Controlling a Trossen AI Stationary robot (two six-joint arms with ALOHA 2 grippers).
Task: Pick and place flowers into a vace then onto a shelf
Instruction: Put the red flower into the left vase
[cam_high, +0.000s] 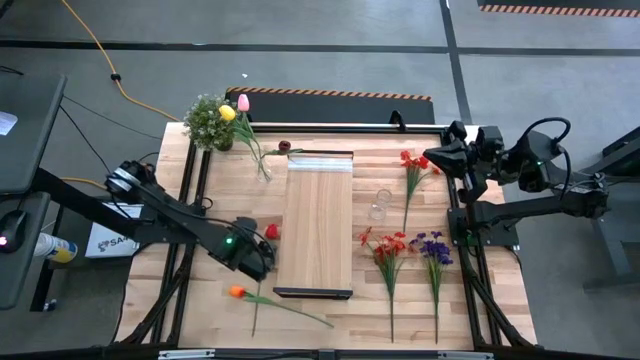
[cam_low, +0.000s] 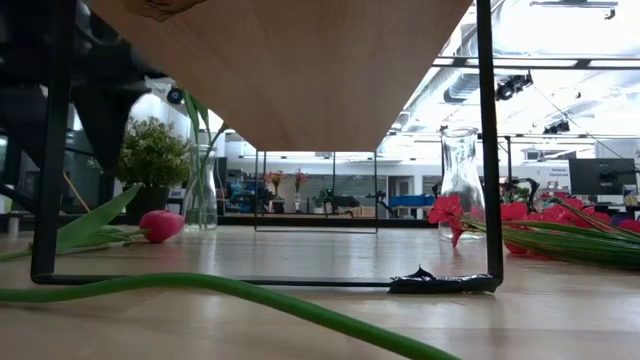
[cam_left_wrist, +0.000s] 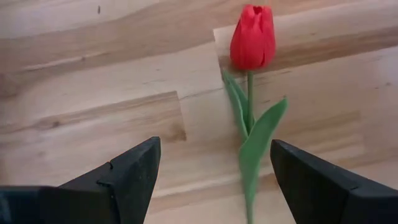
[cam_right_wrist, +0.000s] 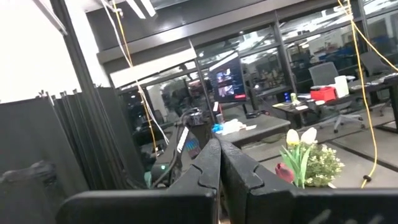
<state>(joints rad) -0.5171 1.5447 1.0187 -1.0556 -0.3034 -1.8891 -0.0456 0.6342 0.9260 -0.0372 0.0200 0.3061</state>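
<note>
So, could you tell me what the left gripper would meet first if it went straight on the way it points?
Probably the red tulip with its green stem: the left gripper has open fingers either side of the stem; depth is unclear.

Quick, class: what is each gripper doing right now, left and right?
Left gripper: open, empty, over the red tulip.
Right gripper: shut, empty.

The red tulip's (cam_left_wrist: 252, 46) stem runs between the left gripper's (cam_left_wrist: 214, 180) open fingers and is cut off below.
</note>
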